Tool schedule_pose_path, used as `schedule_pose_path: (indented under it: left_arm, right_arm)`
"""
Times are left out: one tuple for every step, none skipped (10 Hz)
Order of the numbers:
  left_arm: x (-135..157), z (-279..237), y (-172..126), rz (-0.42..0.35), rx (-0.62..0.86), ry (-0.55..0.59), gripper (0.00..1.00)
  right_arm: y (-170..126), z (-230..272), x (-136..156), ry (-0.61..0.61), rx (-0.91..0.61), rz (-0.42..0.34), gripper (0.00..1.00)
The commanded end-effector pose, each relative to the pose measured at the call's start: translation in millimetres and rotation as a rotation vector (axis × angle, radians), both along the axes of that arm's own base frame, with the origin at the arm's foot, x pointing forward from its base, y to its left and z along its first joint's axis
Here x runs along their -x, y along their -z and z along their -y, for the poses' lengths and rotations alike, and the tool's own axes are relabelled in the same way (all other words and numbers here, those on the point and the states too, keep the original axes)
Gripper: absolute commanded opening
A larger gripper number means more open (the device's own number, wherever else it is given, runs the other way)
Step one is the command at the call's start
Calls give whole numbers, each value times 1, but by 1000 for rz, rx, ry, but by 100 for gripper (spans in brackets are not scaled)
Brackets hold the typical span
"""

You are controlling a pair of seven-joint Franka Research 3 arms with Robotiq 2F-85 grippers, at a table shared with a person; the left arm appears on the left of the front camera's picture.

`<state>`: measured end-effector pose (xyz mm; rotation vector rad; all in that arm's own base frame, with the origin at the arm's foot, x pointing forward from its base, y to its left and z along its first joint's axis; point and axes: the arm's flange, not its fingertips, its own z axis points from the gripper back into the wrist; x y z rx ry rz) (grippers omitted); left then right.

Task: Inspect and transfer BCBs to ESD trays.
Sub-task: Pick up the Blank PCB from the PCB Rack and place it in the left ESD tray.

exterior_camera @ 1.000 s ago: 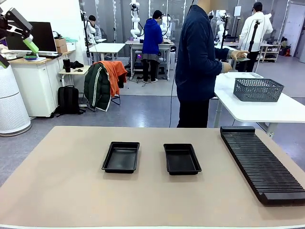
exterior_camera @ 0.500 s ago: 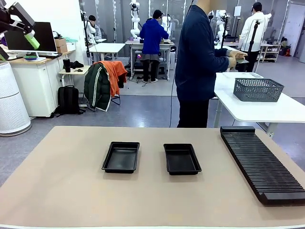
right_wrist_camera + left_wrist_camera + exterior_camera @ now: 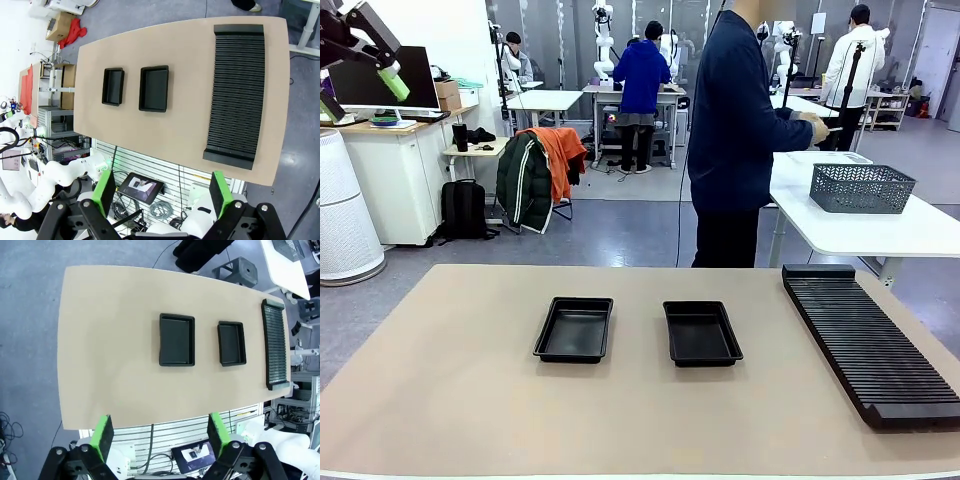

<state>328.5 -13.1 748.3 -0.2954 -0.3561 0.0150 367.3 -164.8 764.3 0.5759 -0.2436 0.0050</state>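
Observation:
Two black ESD trays, the left [image 3: 574, 329] and the right [image 3: 701, 332], lie side by side mid-table with bare floors. From high above, the left wrist view has them as left tray [image 3: 176, 339] and right tray [image 3: 231, 343]; the right wrist view as left tray [image 3: 113, 86] and right tray [image 3: 154, 88]. My left gripper [image 3: 360, 93] hangs open at the top left, far above the table; its own view shows the left gripper [image 3: 161, 432] with nothing between its green pads. My right gripper [image 3: 162, 192] is open too, high over the table. The BCBs are out of view.
A long black ribbed rack [image 3: 870, 340] lies along the table's right side. Beyond the far edge a person [image 3: 735, 130] in dark blue faces right, a hand [image 3: 813, 125] over a white side table holding a grey mesh basket [image 3: 860, 187].
My left gripper has risen slightly at the top left. The person's hand has shifted a little over the side table. Trays and rack have not moved.

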Motion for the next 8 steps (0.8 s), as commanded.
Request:
schedule_pose_path:
  left_arm:
    - [-7,7,0,-27,-13,53,100]
    - [-9,9,0,-19,-15,63,100]
    - [-10,12,0,-7,-17,78,100]
    - [-10,14,-1,-9,-14,90,100]
    - [-10,14,0,-9,-3,94,100]
    - [-11,13,2,-10,1,91,100]
    - [-11,12,3,-14,3,89,100]
    - [-12,12,4,-14,-3,90,100]
  right_arm:
    - [0,-2,3,-3,-1,1,100]
    - [0,-2,3,-3,-1,1,100]
    - [0,-2,3,-3,-1,1,100]
    - [0,-2,3,-3,-1,1,100]
    - [0,-2,3,-3,-1,1,100]
    - [0,-2,3,-3,-1,1,100]
    - [0,-2,3,-3,-1,1,100]
    - [0,-2,3,-3,-1,1,100]
